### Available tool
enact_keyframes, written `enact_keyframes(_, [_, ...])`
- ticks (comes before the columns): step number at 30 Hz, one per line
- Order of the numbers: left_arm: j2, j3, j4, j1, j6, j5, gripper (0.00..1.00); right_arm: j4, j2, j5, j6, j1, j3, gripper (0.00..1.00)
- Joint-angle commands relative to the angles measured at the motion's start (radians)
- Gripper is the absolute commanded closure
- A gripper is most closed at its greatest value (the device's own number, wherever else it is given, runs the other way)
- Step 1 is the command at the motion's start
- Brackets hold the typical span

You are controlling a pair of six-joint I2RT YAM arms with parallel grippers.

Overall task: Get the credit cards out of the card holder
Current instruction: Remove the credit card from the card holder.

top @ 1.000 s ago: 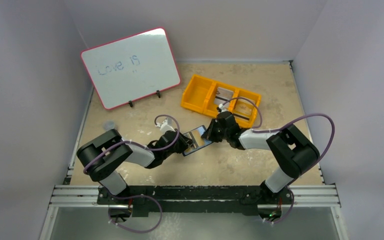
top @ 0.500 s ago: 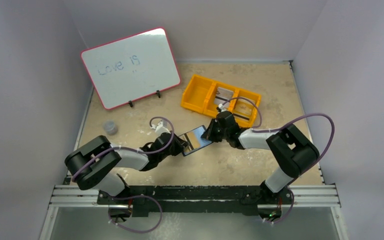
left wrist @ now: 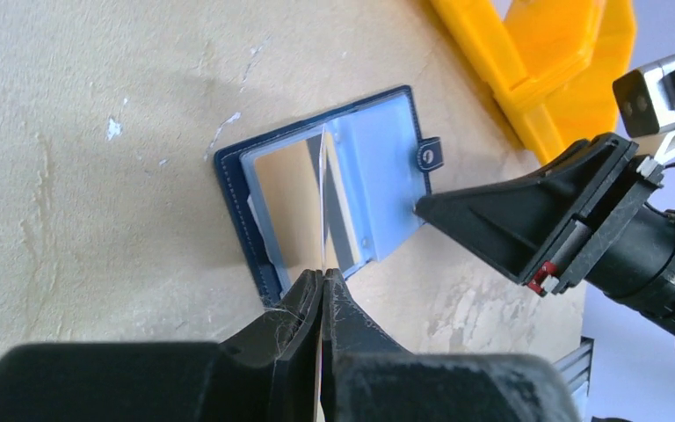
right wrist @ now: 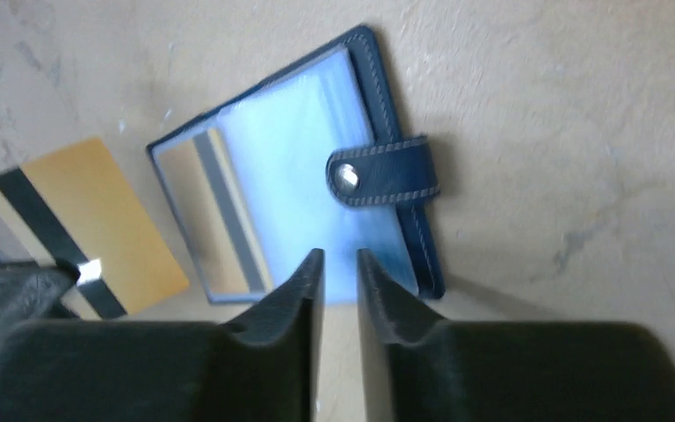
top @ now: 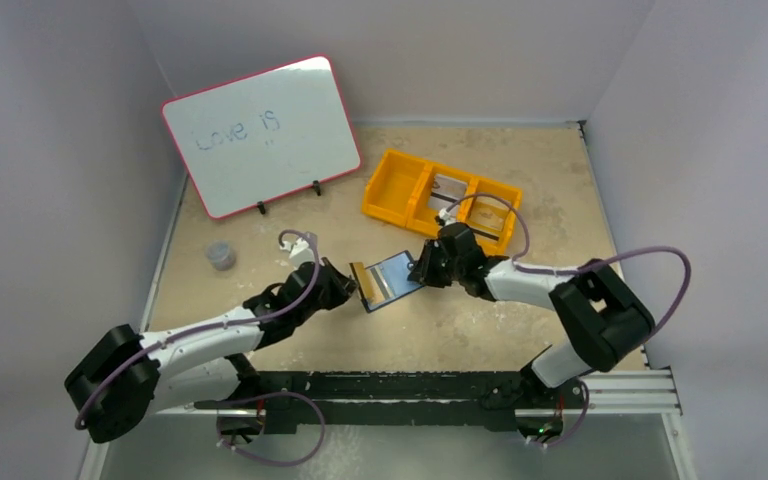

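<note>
pulled: left arm has backed off toward its own side; striped card [right wrist: 114, 220] is now clear of the card holder [right wrist: 316, 158]
left fingers [left wrist: 290, 316]: clamped on that card's edge, just beside the holder
right fingers [right wrist: 290, 308]: shut a second ago, now narrowly parted at the holder's edge, nothing pinched
holder: lying open on the table [top: 460, 320]
remaining: second card [right wrist: 220, 211] still pocketed
</note>
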Motion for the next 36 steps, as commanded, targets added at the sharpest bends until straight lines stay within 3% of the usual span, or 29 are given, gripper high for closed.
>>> enact_keyframes(1, [-0.087,0.056,-0.035,0.006,0.095,-0.025,1.00,-0.095,-0.168,-0.088,-0.090,-0.005,-0.009,0.72])
enact_keyframes(9, [-0.164,0.117,0.018,0.014,0.187,-0.002,1.00,-0.029,-0.337,-0.047,-0.213,-0.012,0.083,0.47])
enact_keyframes(11, [-0.182,0.133,0.022,0.027,0.212,0.013,1.00,-0.004,-0.361,-0.049,-0.239,-0.031,0.089,0.33])
enact_keyframes(14, [-0.214,0.141,0.060,0.044,0.247,0.047,1.00,0.049,-0.365,-0.315,-0.204,-0.164,0.088,0.27])
enact_keyframes(17, [-0.237,0.134,0.110,0.053,0.260,0.073,1.00,0.210,-0.335,-0.602,-0.161,-0.263,0.059,0.24])
enact_keyframes(22, [-0.220,0.130,0.204,0.058,0.265,0.154,1.00,0.388,-0.256,-0.829,-0.104,-0.264,0.075,0.22])
enact_keyframes(24, [-0.201,0.119,0.262,0.059,0.248,0.186,1.00,0.492,-0.237,-0.877,-0.041,-0.264,0.064,0.20])
enact_keyframes(29, [-0.135,0.110,0.424,0.058,0.201,0.273,1.00,0.529,-0.190,-0.910,-0.009,-0.263,0.071,0.22])
enact_keyframes(36, [-0.088,0.119,0.497,0.058,0.178,0.322,1.00,0.658,-0.153,-0.959,0.077,-0.262,0.071,0.30])
